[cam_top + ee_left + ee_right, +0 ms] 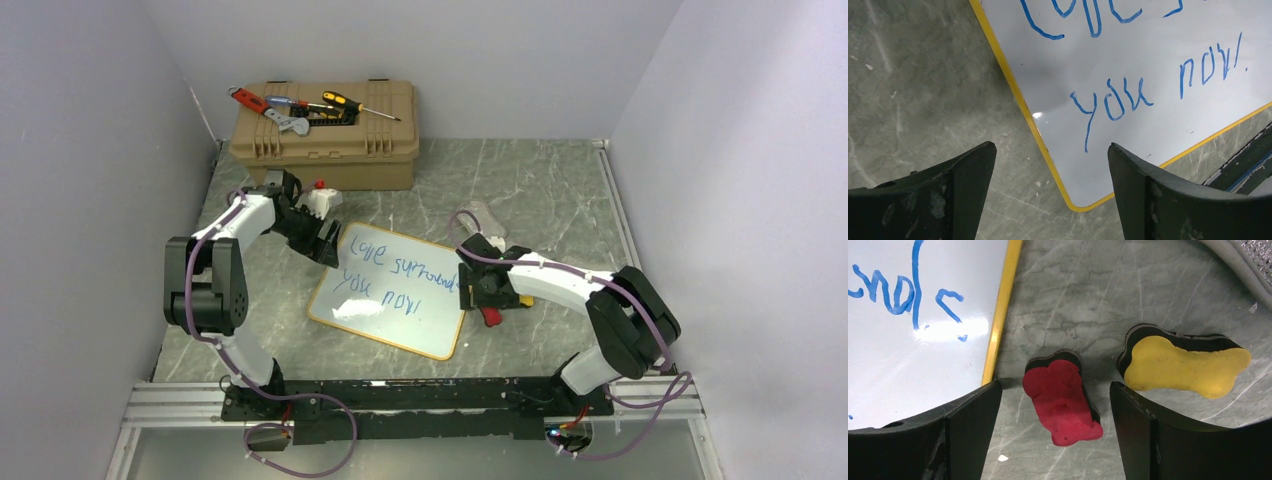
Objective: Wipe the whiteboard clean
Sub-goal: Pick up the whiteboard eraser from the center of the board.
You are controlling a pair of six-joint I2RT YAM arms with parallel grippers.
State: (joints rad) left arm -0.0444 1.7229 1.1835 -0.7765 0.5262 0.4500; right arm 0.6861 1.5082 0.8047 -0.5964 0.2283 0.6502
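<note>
The whiteboard (390, 295) lies flat mid-table, white with a yellow-orange frame and blue handwriting across it. My left gripper (328, 250) hovers over its left edge, open; in the left wrist view its fingers (1051, 146) straddle the board's (1158, 115) near corner with nothing between them. A red eraser (1063, 400) and a yellow eraser (1183, 365) lie on the table just right of the board (923, 365). My right gripper (1055, 385) is open above them, the red eraser between its fingers and untouched. From above, the right gripper (472, 290) sits at the board's right edge.
A tan toolbox (325, 135) with screwdrivers and a wrench on its lid stands at the back left. A small white and red part of my left arm is in front of it. A grey cloth-like item (482, 215) lies behind the right gripper. Walls close in both sides.
</note>
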